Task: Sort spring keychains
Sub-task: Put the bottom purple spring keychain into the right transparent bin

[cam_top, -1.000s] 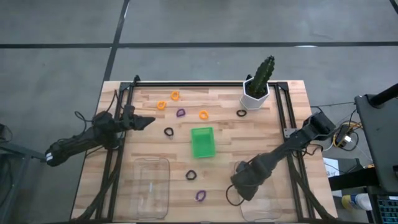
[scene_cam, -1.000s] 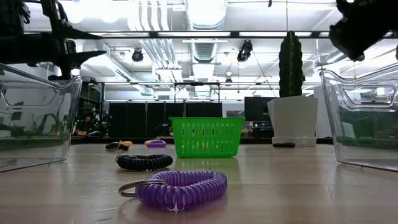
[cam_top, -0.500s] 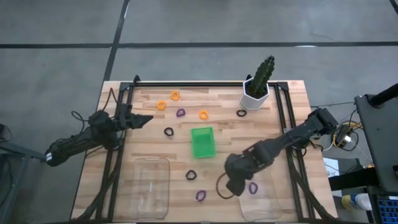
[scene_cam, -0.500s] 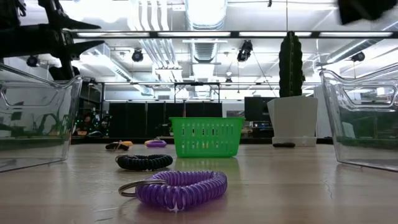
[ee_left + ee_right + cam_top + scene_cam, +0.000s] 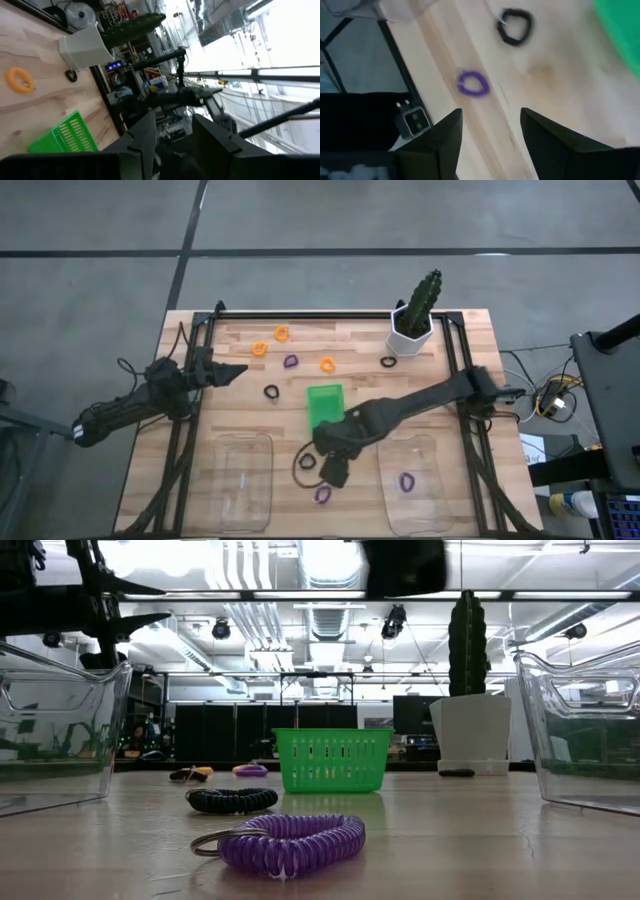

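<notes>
Spring keychains lie flat on the wooden table: three orange ones (image 5: 282, 333), a purple one (image 5: 290, 362) and two black ones (image 5: 271, 392) toward the far side. A black one (image 5: 515, 26) and a purple one (image 5: 473, 84) lie between the two clear containers. Another purple one (image 5: 407, 481) lies inside the right container (image 5: 440, 510). My right gripper (image 5: 333, 473) hangs open above the table between the containers, pointing steeply down, with nothing between its fingers. My left gripper (image 5: 235, 370) waits open above the table's left edge.
A green tray (image 5: 324, 408) stands mid-table, just beyond my right gripper. A clear container (image 5: 246, 480) sits near left. A potted cactus (image 5: 415, 315) stands at the far right. A black frame runs along the table's edges.
My right gripper has swung from above the right container toward the table's left, rising and rolling, and now hangs over the gap between the containers. A purple keychain has come into view lying inside the right container.
</notes>
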Controlling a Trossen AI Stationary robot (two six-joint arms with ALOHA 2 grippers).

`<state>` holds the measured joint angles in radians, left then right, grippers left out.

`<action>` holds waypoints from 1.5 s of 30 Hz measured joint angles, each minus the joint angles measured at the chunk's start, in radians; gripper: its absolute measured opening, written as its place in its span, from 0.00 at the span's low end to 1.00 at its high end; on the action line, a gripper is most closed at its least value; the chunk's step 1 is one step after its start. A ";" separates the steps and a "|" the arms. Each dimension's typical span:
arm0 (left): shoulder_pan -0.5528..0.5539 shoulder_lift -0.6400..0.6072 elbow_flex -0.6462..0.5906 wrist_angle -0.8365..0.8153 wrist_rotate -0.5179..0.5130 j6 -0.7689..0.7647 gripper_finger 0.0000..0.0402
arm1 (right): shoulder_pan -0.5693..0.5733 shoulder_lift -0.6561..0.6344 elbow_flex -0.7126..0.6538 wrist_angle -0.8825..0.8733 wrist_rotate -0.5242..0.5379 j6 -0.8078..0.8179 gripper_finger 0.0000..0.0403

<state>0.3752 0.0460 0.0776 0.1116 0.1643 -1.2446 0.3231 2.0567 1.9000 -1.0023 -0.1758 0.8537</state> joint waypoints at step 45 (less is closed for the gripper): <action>0.000 0.002 -0.001 0.000 -0.016 -0.025 0.30 | 0.091 0.536 0.454 -0.244 0.046 -0.061 0.03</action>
<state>0.3749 0.0479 0.0765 0.1113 0.1478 -1.2696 0.4138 2.5923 2.3538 -1.2465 -0.1297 0.7924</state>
